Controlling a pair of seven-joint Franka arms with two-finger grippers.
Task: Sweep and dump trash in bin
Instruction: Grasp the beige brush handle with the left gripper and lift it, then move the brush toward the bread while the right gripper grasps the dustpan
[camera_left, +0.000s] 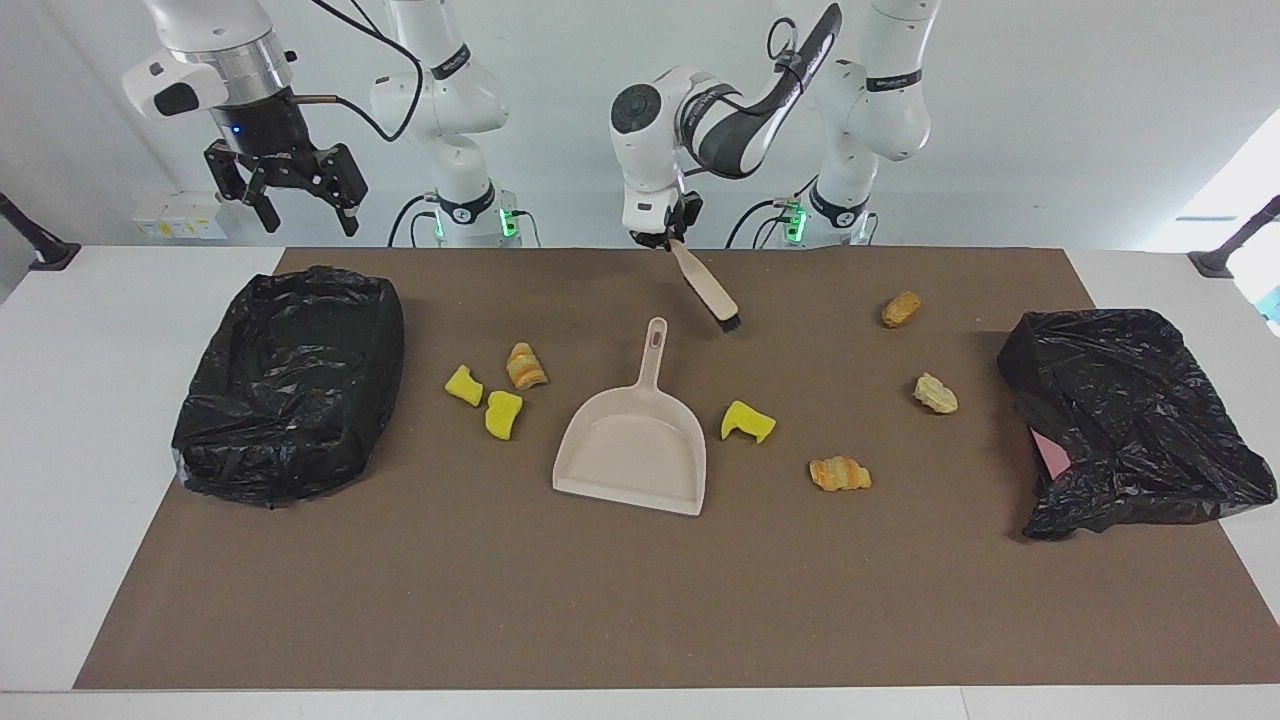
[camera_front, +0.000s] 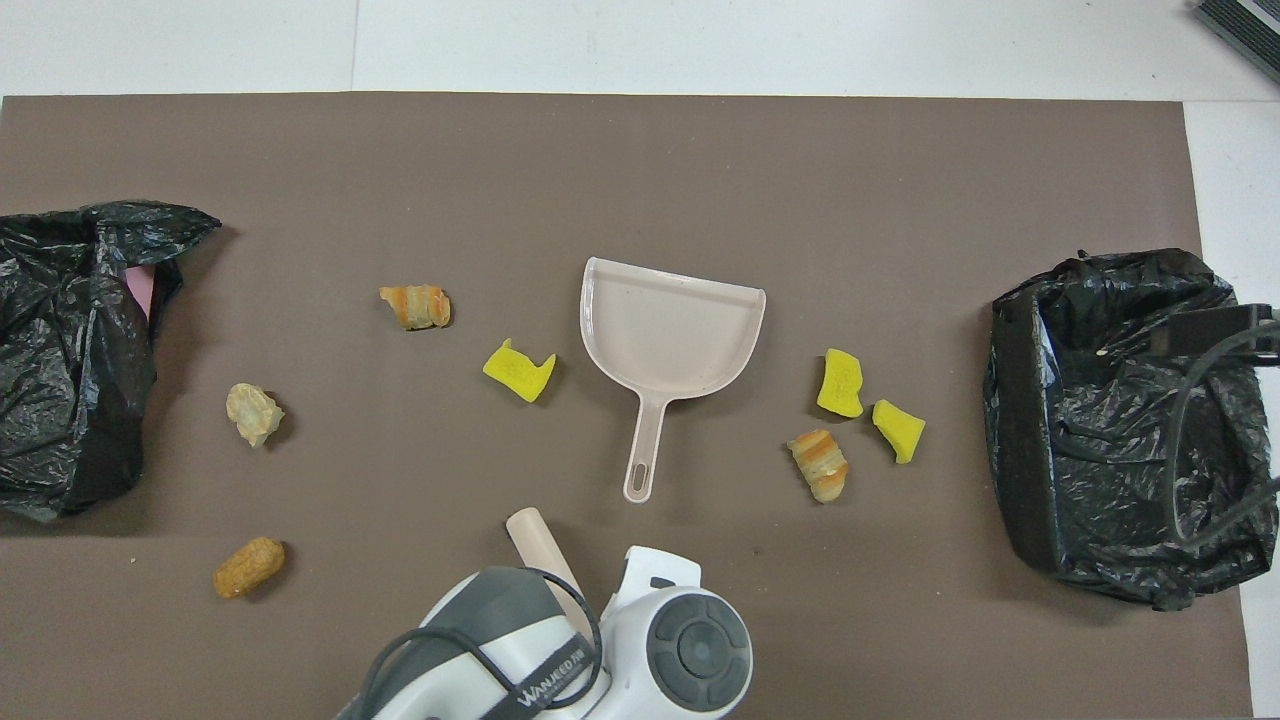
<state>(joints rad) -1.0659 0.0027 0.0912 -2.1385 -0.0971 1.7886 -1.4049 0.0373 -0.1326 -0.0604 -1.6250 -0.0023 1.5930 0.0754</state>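
My left gripper (camera_left: 671, 240) is shut on the handle of a beige brush (camera_left: 706, 290). The brush hangs tilted over the mat, its black bristles low beside the dustpan's handle. In the overhead view the arm's wrist hides the gripper and only the brush (camera_front: 535, 540) sticks out. Several trash scraps lie on the mat: yellow sponge chunks (camera_left: 463, 385) (camera_left: 503, 413) (camera_left: 747, 421) and bread pieces (camera_left: 525, 365) (camera_left: 839, 473) (camera_left: 935, 393) (camera_left: 901, 309). The beige dustpan (camera_left: 630, 450) (camera_front: 672, 335) lies mid-mat. My right gripper (camera_left: 300, 200) waits open, high over the black-lined bin (camera_left: 280, 450) (camera_front: 1010, 400).
A crumpled black bag (camera_left: 1130, 420) (camera_front: 70, 350) with something pink under it lies at the left arm's end of the table. The brown mat (camera_left: 640, 600) covers most of the white table. A cable (camera_front: 1200, 400) hangs over the bin.
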